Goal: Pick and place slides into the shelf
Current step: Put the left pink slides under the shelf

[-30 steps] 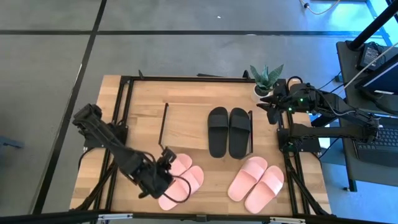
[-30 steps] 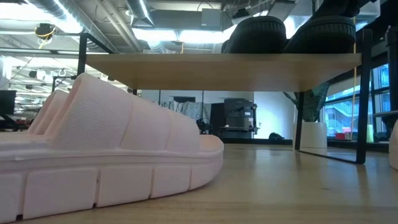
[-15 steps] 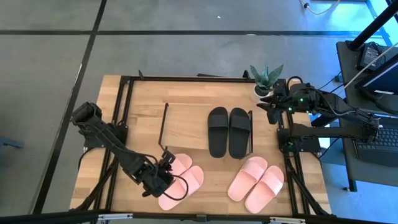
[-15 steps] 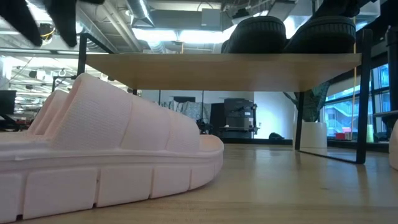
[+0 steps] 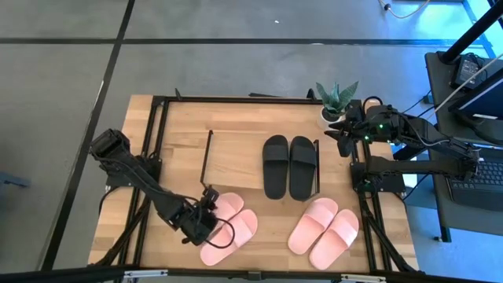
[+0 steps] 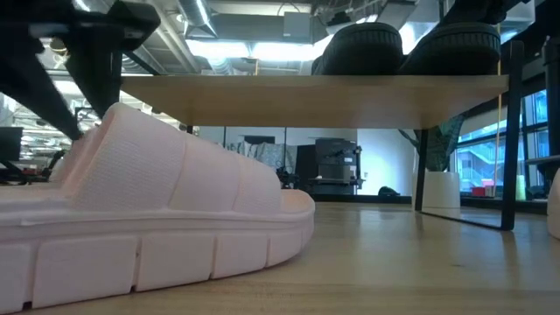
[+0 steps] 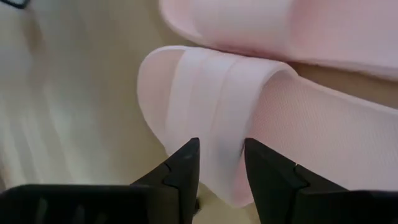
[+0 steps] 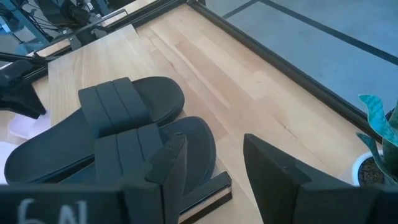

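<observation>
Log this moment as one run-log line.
left gripper: open, over strap of light pink slide sandal | right gripper: open, waiting near potted plant | matte black slide pair: on wood-topped shelf

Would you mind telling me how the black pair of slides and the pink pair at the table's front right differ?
The black pair sits on the shelf's wooden top; the pink pair lies on the table. The black slides are dark and lie straight, parallel with the shelf's edge; the pink slides are light and lie angled. Both pairs lie side by side, straps up, and neither end effector touches them.
</observation>
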Robot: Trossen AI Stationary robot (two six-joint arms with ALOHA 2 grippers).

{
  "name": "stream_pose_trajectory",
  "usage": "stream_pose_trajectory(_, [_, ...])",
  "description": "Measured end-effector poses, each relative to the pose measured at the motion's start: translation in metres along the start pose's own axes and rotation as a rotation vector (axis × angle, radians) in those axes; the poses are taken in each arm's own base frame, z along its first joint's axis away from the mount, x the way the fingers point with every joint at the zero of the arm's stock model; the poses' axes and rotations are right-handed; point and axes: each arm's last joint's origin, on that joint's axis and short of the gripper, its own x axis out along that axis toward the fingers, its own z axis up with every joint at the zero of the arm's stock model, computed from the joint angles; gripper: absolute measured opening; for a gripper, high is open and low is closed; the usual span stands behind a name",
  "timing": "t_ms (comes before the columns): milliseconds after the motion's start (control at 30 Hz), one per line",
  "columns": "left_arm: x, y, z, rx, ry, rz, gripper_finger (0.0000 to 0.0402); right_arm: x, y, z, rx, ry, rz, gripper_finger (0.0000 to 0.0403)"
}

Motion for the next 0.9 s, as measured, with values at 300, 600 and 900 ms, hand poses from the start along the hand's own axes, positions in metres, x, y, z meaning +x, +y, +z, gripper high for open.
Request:
stream_pose_trajectory(300, [0.015, -0.004, -0.008, -0.033, -0.036, -0.008, 0.0119, 0.0, 0.0, 0.0, 0.0, 0.0, 0.0, 0.0159])
stream_pose_trajectory(600, [0.016, -0.005, -0.005, -0.059, -0.084, -0.012, 0.0119, 0.0, 0.0, 0.0, -0.001, 0.0, 0.0, 0.0159])
stream_pose_trajectory(900, [0.017, -0.003, -0.005, -0.064, -0.081, -0.003, 0.0119, 0.0, 0.0, 0.0, -0.003, 0.001, 0.0, 0.0159])
